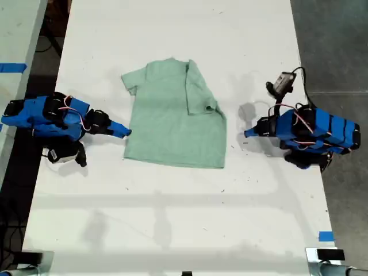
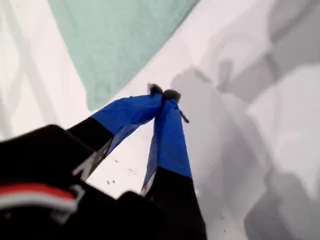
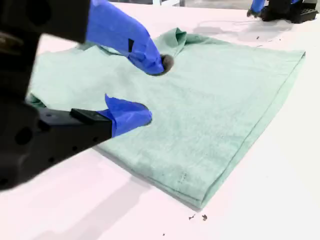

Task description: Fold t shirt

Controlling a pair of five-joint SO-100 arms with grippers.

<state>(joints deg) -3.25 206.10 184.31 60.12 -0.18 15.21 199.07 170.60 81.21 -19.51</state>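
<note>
Fingers point(image 3: 125, 35) of my second gripper point(image 3: 150, 90) stand spread, one blue-taped tip above the other, with nothing between them. They hang over the edge of the t shirt point(image 3: 210, 100). Whether the lower tip touches the cloth I cannot tell.

In the exterior view this gripper's tip meets the t shirt's side edge, near the hem corner. The pale mint-green cloth runs away from the open jaws, smooth and flat. Its nearest corner shows layers stacked one on another. A few dark specks point(image 3: 197, 217) lie on the white table point(image 1: 172, 218) just off that corner.

Seen from the exterior view, the t shirt lies flat on the table between the two blue arms, collar away from the camera and hem toward it. The sleeve on my second gripper's side sticks out from the body. The opposite sleeve and part of that side are folded in over the front, so that edge runs nearly straight down to the hem.

Beyond the t shirt's folded side is my first gripper point(image 2: 162, 93). Its fingers are pressed together tip to tip and pinch nothing. It points at the t shirt but stands apart from it, with a strip of bare table and its own shadow between the tips and the cloth. Its wrist view shows only the t shirt's corner, past the closed tips.

A small grey camera point(image 1: 282, 83) with a black cable rides on the first arm, on the side farther from the t shirt's hem.
</note>
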